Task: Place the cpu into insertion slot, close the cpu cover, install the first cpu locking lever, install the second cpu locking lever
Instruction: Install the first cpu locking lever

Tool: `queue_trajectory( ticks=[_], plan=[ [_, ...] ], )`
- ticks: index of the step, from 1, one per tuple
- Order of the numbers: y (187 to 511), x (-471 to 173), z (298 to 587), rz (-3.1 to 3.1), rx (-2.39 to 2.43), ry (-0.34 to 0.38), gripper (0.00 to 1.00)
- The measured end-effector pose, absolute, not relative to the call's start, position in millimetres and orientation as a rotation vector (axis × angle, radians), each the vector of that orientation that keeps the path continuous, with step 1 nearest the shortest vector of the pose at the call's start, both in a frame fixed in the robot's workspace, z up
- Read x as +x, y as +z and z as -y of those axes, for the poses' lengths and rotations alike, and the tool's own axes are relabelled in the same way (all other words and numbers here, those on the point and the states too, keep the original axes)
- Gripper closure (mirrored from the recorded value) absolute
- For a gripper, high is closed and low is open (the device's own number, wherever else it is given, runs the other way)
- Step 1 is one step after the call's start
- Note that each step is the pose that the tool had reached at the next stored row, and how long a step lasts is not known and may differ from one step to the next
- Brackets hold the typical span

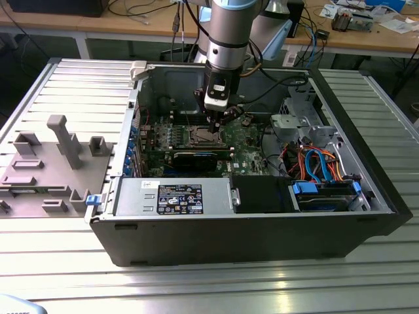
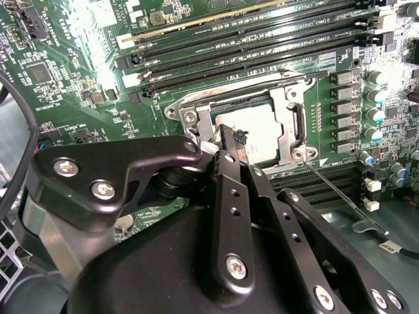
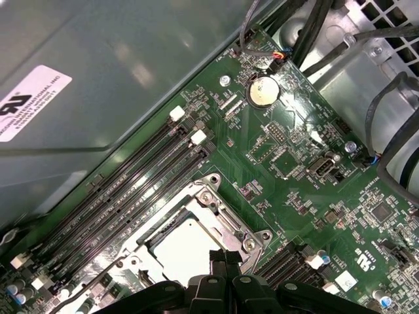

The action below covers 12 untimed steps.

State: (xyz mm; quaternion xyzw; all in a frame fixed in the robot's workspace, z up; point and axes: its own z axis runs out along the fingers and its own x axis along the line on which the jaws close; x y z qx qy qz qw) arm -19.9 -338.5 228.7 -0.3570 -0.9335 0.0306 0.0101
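The arm reaches down into the open computer case (image 1: 366, 196) and holds the gripper (image 1: 220, 118) directly above the insertion slot (image 1: 201, 135), which sits near the middle of the green motherboard (image 1: 245, 140), toward the far wall of the case in the exterior view.

In both wrist views the cpu (image 2: 252, 127) lies flat inside the socket, its pale metal top exposed. The cpu cover (image 2: 291, 118) frames it; it appears to lie down around the chip, though whether it is fully seated cannot be told. A thin locking lever (image 2: 334, 186) runs out from one corner of the socket and appears not yet latched.

The black fingertips (image 2: 230, 140) meet over one edge of the chip, close together with nothing visible between them; the gripper reads as clenched and empty. Contact with the chip or the frame cannot be confirmed.

Hazards, as judged from this position:
- Downward pressure off-centre on the chip could tilt it in the socket and damage the contacts beneath.
- A fingertip catching the cover rim could lift or twist the frame on its hinge.
- Sideways travel could strike the memory slots (image 3: 144, 176) just beside the socket, or bend the free lever.
- The wrist sits near cables (image 1: 314, 163) on the exterior view's right; a wide swing could snag them.
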Motion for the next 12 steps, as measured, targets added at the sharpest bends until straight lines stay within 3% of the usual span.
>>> queue_trajectory(
  ticks=[12],
  plan=[
    [228.7, -19.9, 338.5, 2.921, -1.098, 0.096, 0.89]
  ],
)
